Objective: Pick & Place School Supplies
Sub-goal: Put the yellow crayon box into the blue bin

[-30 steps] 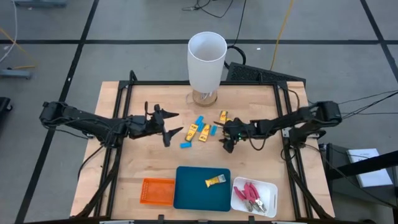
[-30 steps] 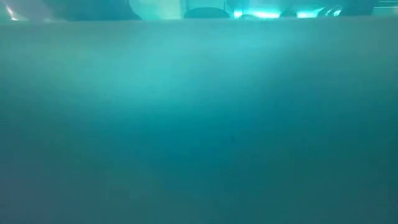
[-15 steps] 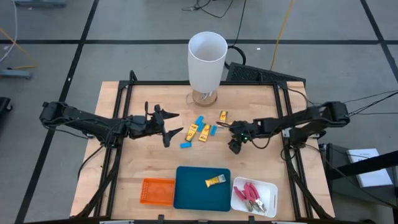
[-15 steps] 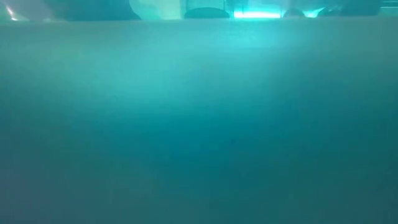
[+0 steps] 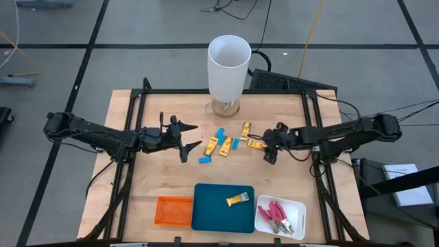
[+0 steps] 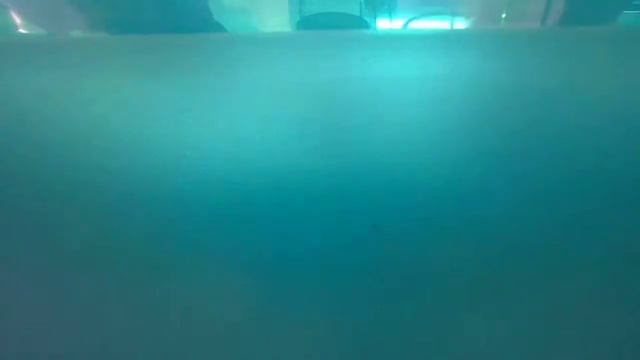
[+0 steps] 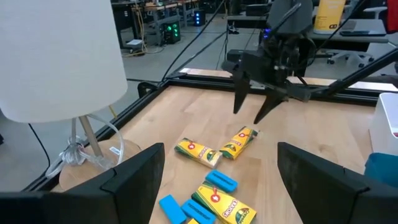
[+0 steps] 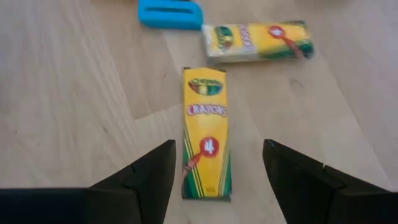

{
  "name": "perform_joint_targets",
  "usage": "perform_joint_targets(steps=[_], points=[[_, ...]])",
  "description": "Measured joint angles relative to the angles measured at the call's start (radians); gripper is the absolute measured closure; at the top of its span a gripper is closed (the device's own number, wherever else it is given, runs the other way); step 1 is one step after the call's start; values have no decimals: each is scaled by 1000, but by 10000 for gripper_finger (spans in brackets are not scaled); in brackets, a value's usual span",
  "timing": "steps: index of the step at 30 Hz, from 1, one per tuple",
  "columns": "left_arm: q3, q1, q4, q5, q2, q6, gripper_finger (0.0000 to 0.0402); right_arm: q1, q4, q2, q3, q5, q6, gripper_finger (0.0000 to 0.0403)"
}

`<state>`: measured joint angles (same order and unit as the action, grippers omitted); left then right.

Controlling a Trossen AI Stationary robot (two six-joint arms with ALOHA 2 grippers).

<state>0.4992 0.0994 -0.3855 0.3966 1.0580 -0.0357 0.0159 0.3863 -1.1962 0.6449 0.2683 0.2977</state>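
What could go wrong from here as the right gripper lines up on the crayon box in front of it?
The right gripper is open with the crayon box lying lengthwise between its fingers; closing off-centre may push the box away or turn it rather than grip it. A second crayon box and a blue block lie just beyond it, so overshooting could knock them. The left gripper waits, open, near the same cluster.

Grey concrete floor around a light wooden table, crossed by dark seams and loose cables. Beyond the table edge, workbenches cluttered with equipment, blurred. Low view filled with a teal haze, bright glow along its upper edge.
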Motion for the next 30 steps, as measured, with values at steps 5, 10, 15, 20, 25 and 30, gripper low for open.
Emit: perform_joint_targets(steps=[5, 10, 15, 20, 25, 30], points=[[0, 0, 2, -3, 0, -5, 91, 11, -60, -62, 0, 16, -69, 148], [0, 0, 16, -4, 0, -5, 91, 11, -8, -48, 0, -66, 164, 146], [0, 0, 18, -4, 0, -7, 91, 3, 88, -37, 0, -111, 438, 156], [0, 0, 17, -4, 0, -21, 91, 3, 69, -48, 0, -42, 349, 160], [0, 0, 17, -4, 0, -34, 92, 2, -42, -48, -30, 15, 66, 158], [0, 0, 18, -5, 0, -34, 91, 16, -261, -48, -125, -88, -43, 153]])
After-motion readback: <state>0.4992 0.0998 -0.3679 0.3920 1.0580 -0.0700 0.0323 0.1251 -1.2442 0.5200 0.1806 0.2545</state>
